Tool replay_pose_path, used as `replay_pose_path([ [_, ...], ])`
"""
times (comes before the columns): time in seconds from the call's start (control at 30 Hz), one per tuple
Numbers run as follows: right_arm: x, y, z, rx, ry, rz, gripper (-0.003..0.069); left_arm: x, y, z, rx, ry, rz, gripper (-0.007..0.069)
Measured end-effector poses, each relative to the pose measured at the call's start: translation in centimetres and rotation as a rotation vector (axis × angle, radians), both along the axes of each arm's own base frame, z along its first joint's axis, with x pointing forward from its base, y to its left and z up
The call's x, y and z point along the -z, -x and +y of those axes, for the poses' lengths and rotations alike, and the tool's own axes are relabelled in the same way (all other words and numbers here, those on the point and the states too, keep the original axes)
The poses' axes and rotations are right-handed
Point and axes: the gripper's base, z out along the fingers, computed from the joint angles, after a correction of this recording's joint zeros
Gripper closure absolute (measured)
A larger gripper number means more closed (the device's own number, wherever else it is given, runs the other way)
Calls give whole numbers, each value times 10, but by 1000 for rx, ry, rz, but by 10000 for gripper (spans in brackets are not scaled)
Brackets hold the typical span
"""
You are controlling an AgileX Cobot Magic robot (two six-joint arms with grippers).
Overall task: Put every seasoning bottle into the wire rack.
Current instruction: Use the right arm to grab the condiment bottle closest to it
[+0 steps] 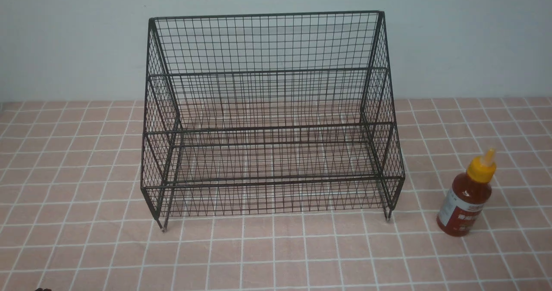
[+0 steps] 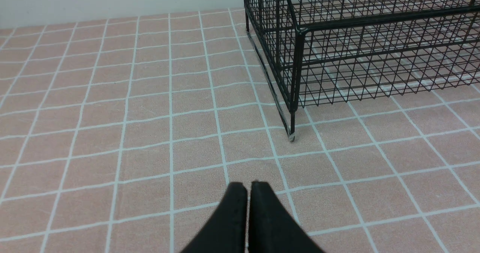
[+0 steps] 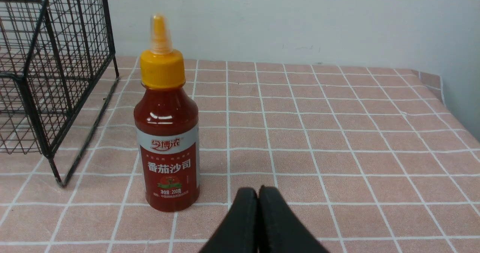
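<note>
The black wire rack [image 1: 271, 110] stands in the middle of the table with both tiers holding nothing. One seasoning bottle [image 1: 468, 196] of red sauce with a yellow nozzle cap stands upright on the cloth to the right of the rack. In the right wrist view that seasoning bottle [image 3: 167, 133] is close in front, just beside my shut right gripper [image 3: 258, 190], which touches nothing. My left gripper [image 2: 248, 185] is shut too, with nothing in it, hovering over bare cloth short of the wire rack's [image 2: 360, 43] front left leg. Neither arm shows in the front view.
A pink tablecloth with a white grid [image 1: 86, 204] covers the table. A pale wall [image 1: 69, 41] rises right behind the rack. In the right wrist view the table's right edge [image 3: 442, 88] lies well beyond the bottle.
</note>
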Motion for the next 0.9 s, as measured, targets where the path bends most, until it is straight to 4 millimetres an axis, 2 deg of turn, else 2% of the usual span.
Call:
replay_pose_path([
  [0.73, 0, 0, 0, 0, 1, 0, 673, 0, 0, 0, 0, 0, 0, 631],
  [0.9, 0, 0, -2, -7, 129, 12, 673, 0, 0, 0, 0, 0, 0, 631],
])
